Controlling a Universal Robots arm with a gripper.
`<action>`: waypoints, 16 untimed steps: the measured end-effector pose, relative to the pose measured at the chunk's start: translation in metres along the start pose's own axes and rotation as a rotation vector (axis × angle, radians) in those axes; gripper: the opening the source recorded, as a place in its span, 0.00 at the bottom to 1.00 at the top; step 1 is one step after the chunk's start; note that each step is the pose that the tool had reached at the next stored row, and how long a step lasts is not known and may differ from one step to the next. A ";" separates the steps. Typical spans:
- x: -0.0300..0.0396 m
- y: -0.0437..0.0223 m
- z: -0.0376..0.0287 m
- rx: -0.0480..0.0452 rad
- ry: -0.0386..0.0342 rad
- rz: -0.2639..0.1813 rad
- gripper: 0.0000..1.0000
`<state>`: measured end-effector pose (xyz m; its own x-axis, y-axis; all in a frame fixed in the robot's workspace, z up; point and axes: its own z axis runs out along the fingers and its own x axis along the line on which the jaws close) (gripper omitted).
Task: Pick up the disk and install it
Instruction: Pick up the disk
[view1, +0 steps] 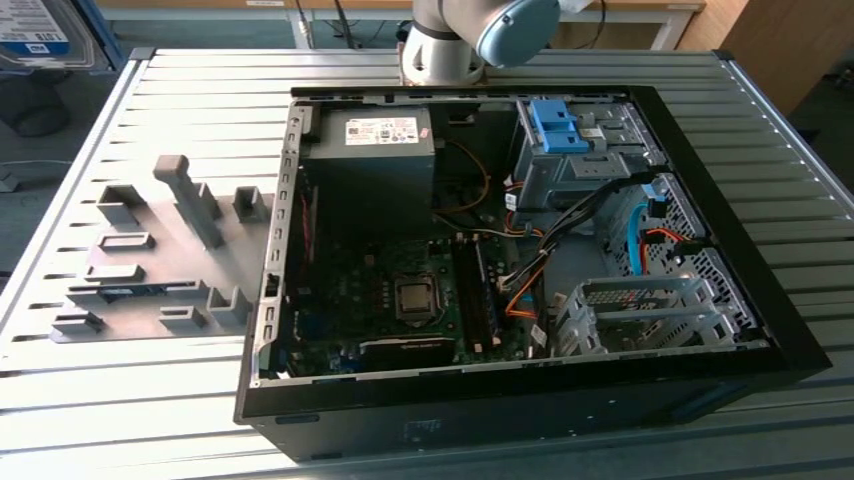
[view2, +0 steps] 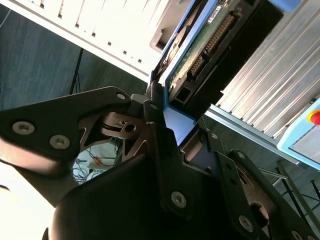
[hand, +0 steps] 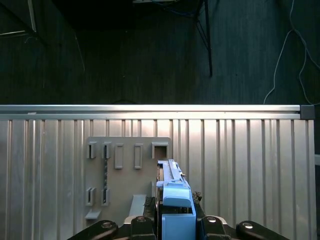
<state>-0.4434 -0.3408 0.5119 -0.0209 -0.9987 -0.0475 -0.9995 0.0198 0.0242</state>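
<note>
On the table (view1: 134, 400), at the exterior view's left, stands a grey rack (view1: 147, 270) with little slots. In the middle and over to the right sits the open computer case (view1: 534, 425). The arm (view1: 461, 40) is at its far side.

In both wrist views the fingers (view2: 159, 145) are closed tight on the disk (hand: 175, 200). They squeeze its blue frame from both sides. The disk is up in the air over the table, near the grey rack.

I think the disk could slip, because the fingers seem to hold just one end and the frame is smooth plastic. It could also bump the case wall. Inside the case, orange and black wires (view1: 527, 290) lie close to the metal cage (view1: 641, 315), so the disk might snag on them or go in crooked and get stuck.

The ends of the fingers are hidden behind the blue frame. The far end of the disk is cut off in the second wrist view. I cannot tell which slot is meant for it.
</note>
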 end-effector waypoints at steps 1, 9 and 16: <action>0.0000 0.0000 -0.0004 -0.0001 0.0000 0.000 0.36; -0.0001 0.0000 -0.0016 0.0000 0.0000 0.000 0.36; -0.0002 -0.0027 -0.0017 0.0000 0.0000 0.000 0.36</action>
<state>-0.4406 -0.3407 0.5134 -0.0209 -0.9987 -0.0475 -0.9995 0.0198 0.0242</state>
